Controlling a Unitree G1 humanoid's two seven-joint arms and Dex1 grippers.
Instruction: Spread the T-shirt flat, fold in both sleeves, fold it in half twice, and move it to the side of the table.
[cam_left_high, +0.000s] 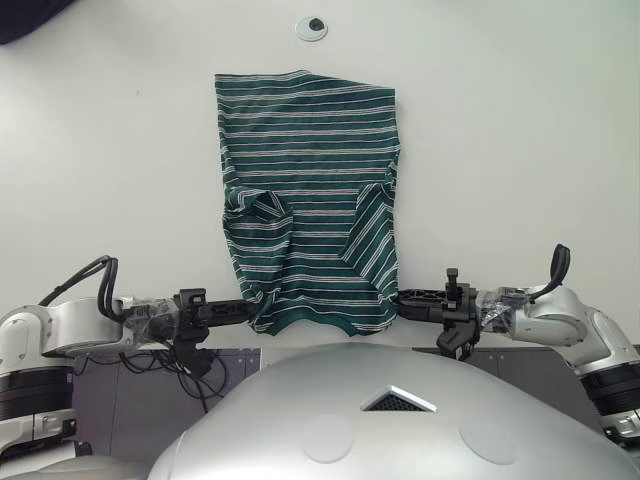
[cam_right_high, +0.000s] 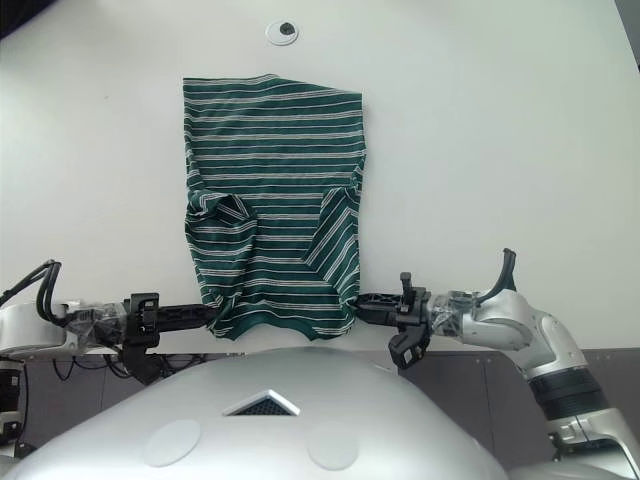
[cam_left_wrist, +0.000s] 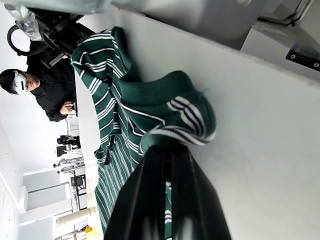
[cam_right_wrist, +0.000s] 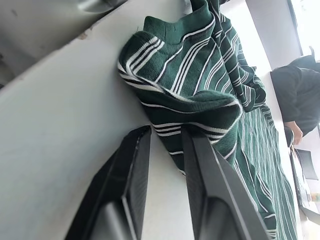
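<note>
At the near edge of the bench (cam_left_high: 520, 150), both pincers were right on the cloth. The T-shirt (cam_left_high: 305, 180) lay green and striped in the middle of the bench with its sleeves tucked in over the body. Its long axis ran from 6 o'clock straight out to 12 o'clock, away from the robot.

At the shirt's 7 o'clock corner sat the left pincer (cam_left_high: 243, 310), its fingers (cam_left_wrist: 160, 200) pressed together with a bunch of the near edge pinched at the tips. Over at the 5 o'clock corner sat the right pincer (cam_left_high: 400, 297), and this one was not clamped. Its fingers (cam_right_wrist: 131, 165) stood a little apart with bench showing between them, and the rolled edge of the cloth lay against the tips and partly in the gap.

So each arm had its own near corner and neither was the closer. The far edge lay loose at 12 o'clock. By my reading the half-fold would carry the near edge along that long axis toward 12 o'clock, and the right side looked to need a proper bite first, or the shirt would skew.
</note>
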